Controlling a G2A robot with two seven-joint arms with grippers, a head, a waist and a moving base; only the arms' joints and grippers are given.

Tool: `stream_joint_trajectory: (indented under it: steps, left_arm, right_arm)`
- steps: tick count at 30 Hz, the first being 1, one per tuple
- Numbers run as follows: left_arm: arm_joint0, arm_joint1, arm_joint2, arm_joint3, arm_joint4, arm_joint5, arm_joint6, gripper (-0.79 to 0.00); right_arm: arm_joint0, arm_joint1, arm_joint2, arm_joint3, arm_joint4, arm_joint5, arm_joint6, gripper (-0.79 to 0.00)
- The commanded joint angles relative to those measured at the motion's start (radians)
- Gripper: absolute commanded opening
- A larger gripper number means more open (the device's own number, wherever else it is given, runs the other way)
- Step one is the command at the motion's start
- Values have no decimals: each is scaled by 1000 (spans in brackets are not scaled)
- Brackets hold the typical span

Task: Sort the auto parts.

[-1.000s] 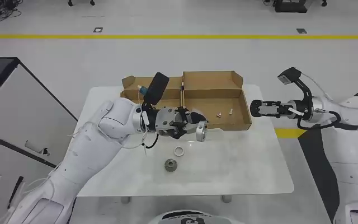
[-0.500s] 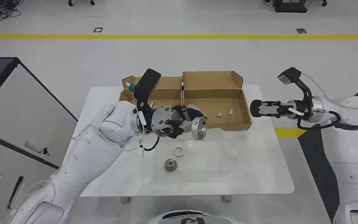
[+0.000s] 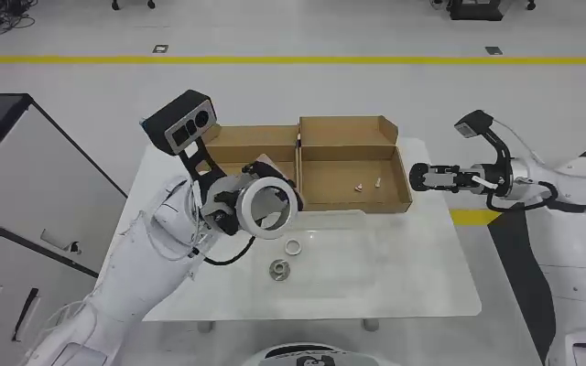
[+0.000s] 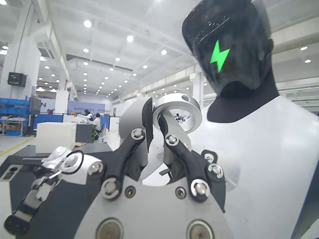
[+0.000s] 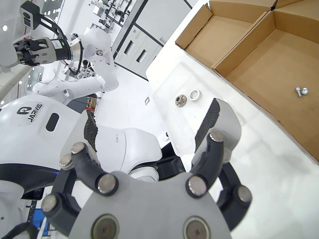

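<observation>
A white table (image 3: pixel 412 265) is shown bearing a two-compartment cardboard box (image 3: pixel 348 133) at its far edge, with a clear tray (image 3: pixel 343 256) just in front. The right gripper (image 5: pixel 152 115) is held off the table's right end, fingers spread, empty. The left gripper (image 4: pixel 154 115) is held above the table's left half, pinching a large metal ring (image 4: pixel 192 111). A flanged hub (image 3: pixel 279 268) and a small white ring (image 3: pixel 293 246) are seen in the tray, and two bolts (image 3: pixel 360 186) in the box's right compartment.

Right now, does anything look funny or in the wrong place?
A little. The left gripper pinches a metal ring high in the air, tipped upward, not down by the cardboard boxes where parts get sorted. Nothing looks spilled or broken.
</observation>
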Motion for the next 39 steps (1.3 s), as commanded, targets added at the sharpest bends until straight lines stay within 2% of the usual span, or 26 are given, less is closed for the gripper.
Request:
stream_joint_trajectory:
  steps: [1, 5, 8, 10, 17, 21, 22, 28, 33, 39]
  left_arm:
    - [15, -13, -25, -7, -94, 0, -58, -785]
    - [51, -55, -94, -10, -306, 0, -221, -785]
    - [72, -96, -152, 24, -467, 0, -392, -785]
    - [77, -121, -172, 41, -490, 0, -395, -785]
    - [91, -177, -209, 97, -342, 0, -394, -785]
    - [93, -199, -238, 135, -219, 0, -394, -785]
    - [90, -201, -251, 152, -144, 0, -394, -785]
    - [93, -222, -280, 174, 64, 0, -378, -785]
    - [97, -237, -259, 155, 6, 0, -355, -785]
    - [94, -256, -251, 154, -215, 0, -394, -785]
  right_arm:
    - [0, 0, 0, 0, 0, 0, 0, 0]
    - [0, 0, 0, 0, 0, 0, 0, 0]
    - [0, 0, 0, 0, 0, 0, 0, 0]
    - [0, 0, 0, 0, 0, 0, 0, 0]
    - [0, 0, 0, 0, 0, 0, 0, 0]
    - [0, 0, 0, 0, 0, 0, 0, 0]
    - [0, 0, 0, 0, 0, 0, 0, 0]
    - [0, 0, 0, 0, 0, 0, 0, 0]
    - [0, 0, 0, 0, 0, 0, 0, 0]
    - [0, 0, 0, 0, 0, 0, 0, 0]
